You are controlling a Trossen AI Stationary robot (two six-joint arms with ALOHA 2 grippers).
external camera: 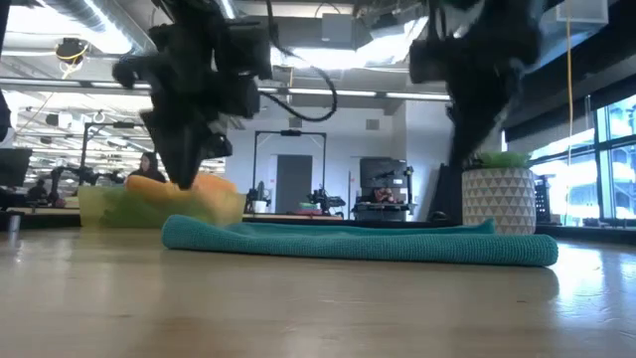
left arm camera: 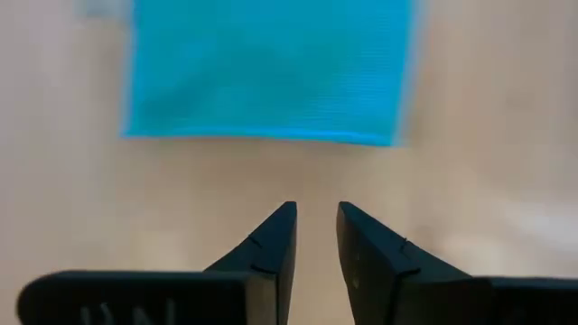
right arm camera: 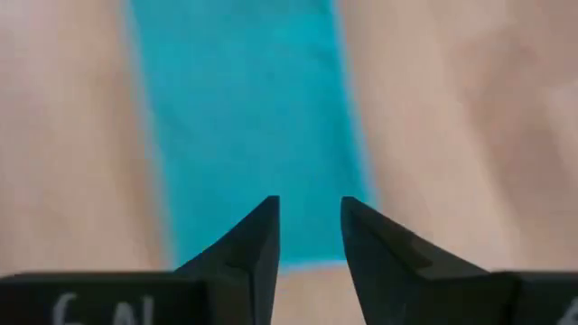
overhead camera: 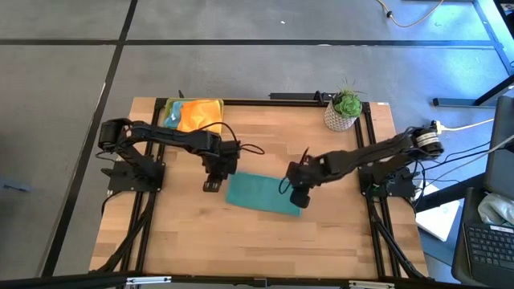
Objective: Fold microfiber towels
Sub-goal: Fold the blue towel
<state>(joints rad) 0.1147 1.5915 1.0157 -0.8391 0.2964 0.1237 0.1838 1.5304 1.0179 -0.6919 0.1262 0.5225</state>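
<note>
Bare wood of the counter (external camera: 298,308) fills the front of your low view, and it's the biggest thing going, a light plank top that carries everything else. Sitting on it a bit right of middle is the teal towel (overhead camera: 263,193), folded into a flat rectangle and lying slightly slanted in your high view; from table height it's just a long low strip (external camera: 358,242) with both arms hanging over its ends.

Back at the far left corner you've got the yellow-green tray (overhead camera: 169,107) with the other towels piled in it. The orange one (overhead camera: 195,114) is on top and a bit of light blue (overhead camera: 172,120) pokes out beside it; I can't make out the rest of the pile.

Far right corner has a small potted plant (overhead camera: 344,110) in a pale patterned pot, well clear of the teal towel.

Now your arms. Your left gripper (overhead camera: 212,185) hangs just off the towel's left edge, over bare wood, fingers (left arm camera: 271,248) parted by a narrow gap and nothing between them. Your right gripper (overhead camera: 299,200) hovers over the towel's right end, its fingers (right arm camera: 257,239) also a narrow gap apart and empty, with the teal cloth (right arm camera: 244,126) straight ahead of them.
</note>
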